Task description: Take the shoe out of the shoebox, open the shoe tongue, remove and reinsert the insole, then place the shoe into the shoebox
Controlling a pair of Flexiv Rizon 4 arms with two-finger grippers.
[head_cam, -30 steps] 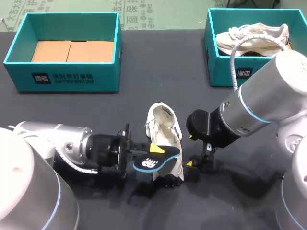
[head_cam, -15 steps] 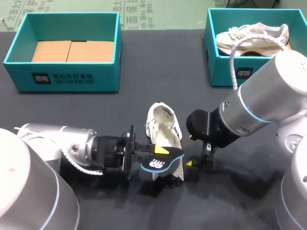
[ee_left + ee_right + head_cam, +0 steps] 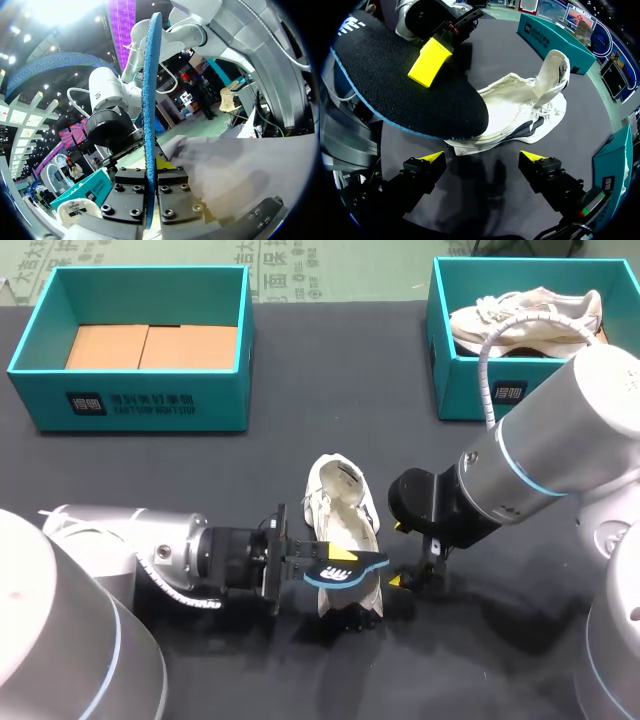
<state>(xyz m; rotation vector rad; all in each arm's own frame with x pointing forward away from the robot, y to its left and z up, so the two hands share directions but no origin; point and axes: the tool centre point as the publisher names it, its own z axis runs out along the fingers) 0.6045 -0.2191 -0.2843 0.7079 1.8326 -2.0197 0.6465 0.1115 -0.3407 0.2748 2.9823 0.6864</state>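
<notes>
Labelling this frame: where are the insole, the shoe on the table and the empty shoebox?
insole [image 3: 345,574], head view, its dark printed face.
shoe on the table [image 3: 338,496], head view, its white upper.
empty shoebox [image 3: 140,400], head view, its front wall.

My head camera looks down on the counter [image 3: 150,470] from above and behind. Both wrist cameras sit close, facing each other across the insole [image 3: 395,75], seen in all three views.

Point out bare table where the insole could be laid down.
Bare table lies between the left shoebox and the right shoebox, and in front of the left one. Crowded around the shoe, with the left gripper, insole and right gripper beside it.
</notes>
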